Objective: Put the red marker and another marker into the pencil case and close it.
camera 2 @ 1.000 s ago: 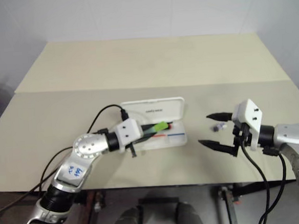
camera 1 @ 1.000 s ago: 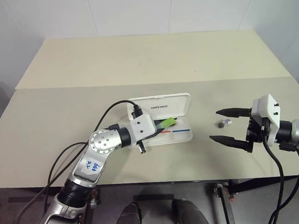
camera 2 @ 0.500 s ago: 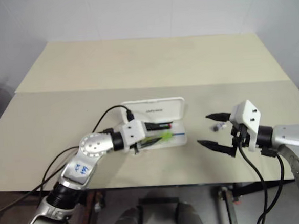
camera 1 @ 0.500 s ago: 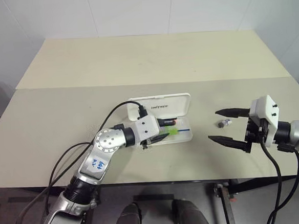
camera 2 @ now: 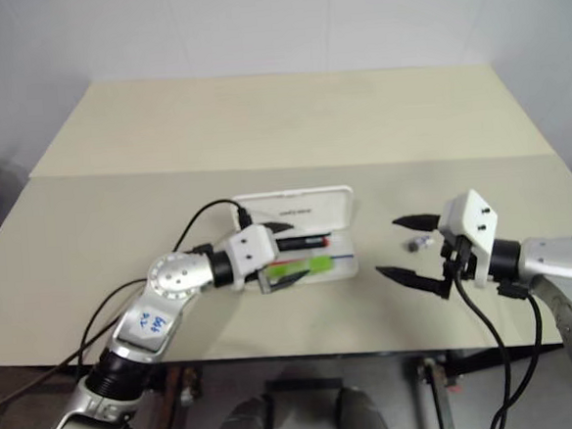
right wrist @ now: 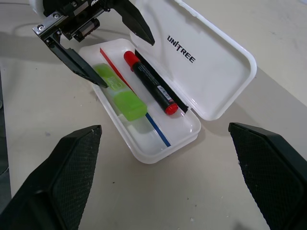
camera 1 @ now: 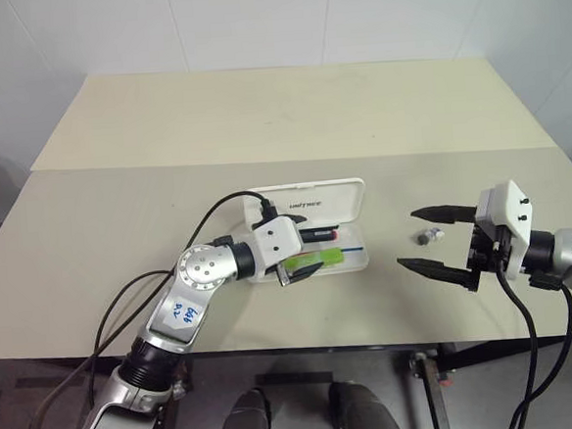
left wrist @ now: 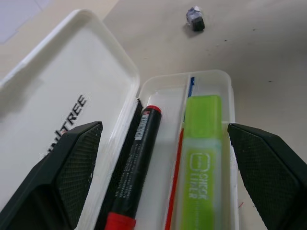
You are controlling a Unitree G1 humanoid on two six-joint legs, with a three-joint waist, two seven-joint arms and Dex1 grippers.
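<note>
The white pencil case point(camera 1: 339, 197) lies open in the middle of the table, lid tipped back. Inside its tray, the red marker point(right wrist: 149, 82) rests along the hinge side, a black barrel with red ends. Beside it lies the other marker point(right wrist: 120, 93), a light green highlighter, also seen in the left wrist view point(left wrist: 201, 163). My left gripper point(camera 1: 304, 255) is open at the case's left end, its fingers straddling both markers and holding nothing. My right gripper point(camera 1: 407, 237) hovers open to the right of the case, nothing between its fingers.
A small grey and dark object point(camera 1: 427, 236) sits on the table between the right gripper's fingers, apart from them. The cream table point(camera 1: 260, 118) stretches far behind the case. Its front edge runs close below both grippers. A black cable loops over the left arm.
My left gripper has opened and let go of the green highlighter, which now lies in the tray beside the red marker. The right gripper has stayed still.
</note>
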